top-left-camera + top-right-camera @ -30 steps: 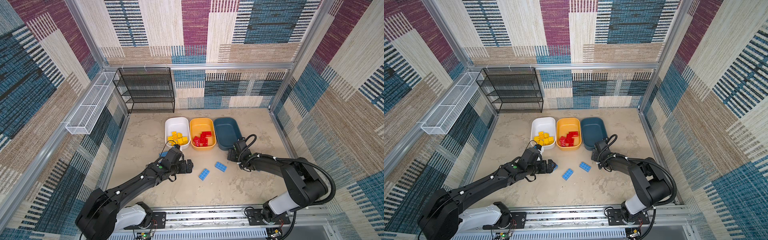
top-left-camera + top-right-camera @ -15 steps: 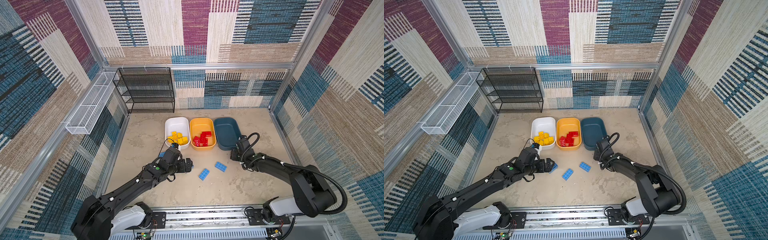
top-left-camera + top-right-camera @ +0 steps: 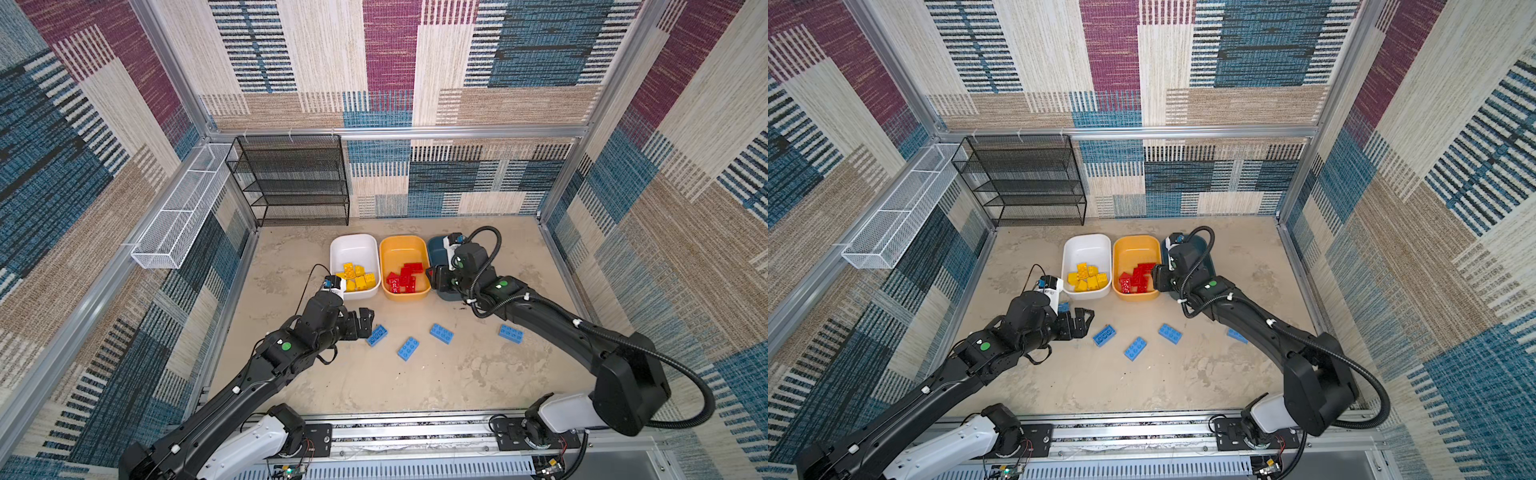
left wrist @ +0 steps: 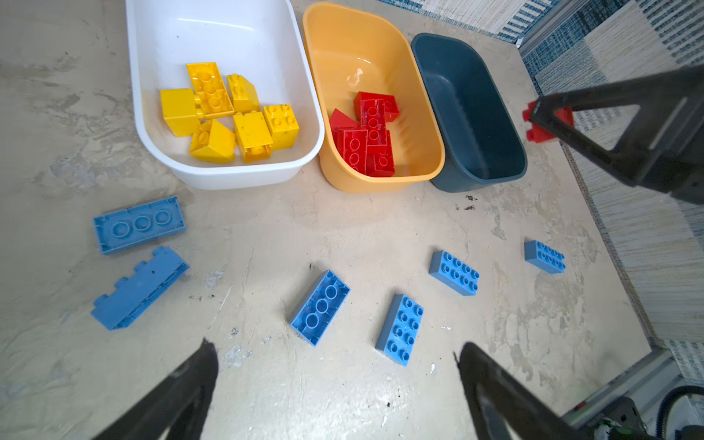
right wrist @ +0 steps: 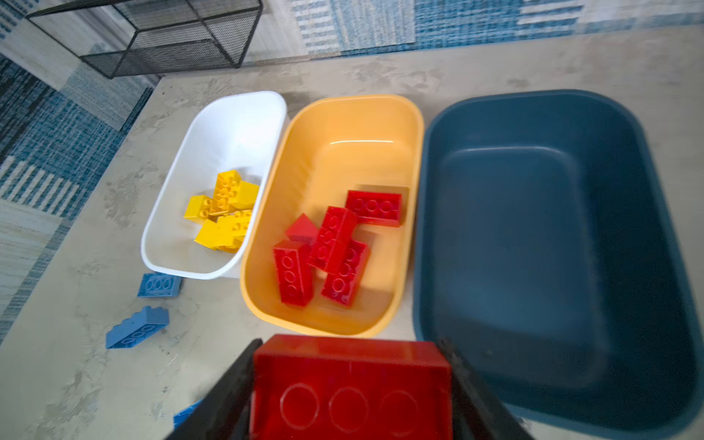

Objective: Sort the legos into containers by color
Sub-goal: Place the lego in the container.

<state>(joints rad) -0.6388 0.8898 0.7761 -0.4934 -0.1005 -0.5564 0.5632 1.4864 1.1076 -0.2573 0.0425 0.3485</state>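
Tabletop is set with three tubs side by side: dark teal tub, yellow-orange tub loaded with red bricks, white tub loaded with yellow bricks. Left gripper is spread wide, nothing held, high over six loose light blue bricks on the tabletop. Right gripper is clamped on a red brick, held above the near ends of the yellow-orange and teal tubs.

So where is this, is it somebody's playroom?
Probably not: it looks like a robot test booth. The left arm and right arm are mounted on a metal rail, and patterned fabric panels in a metal frame box in the tabletop.
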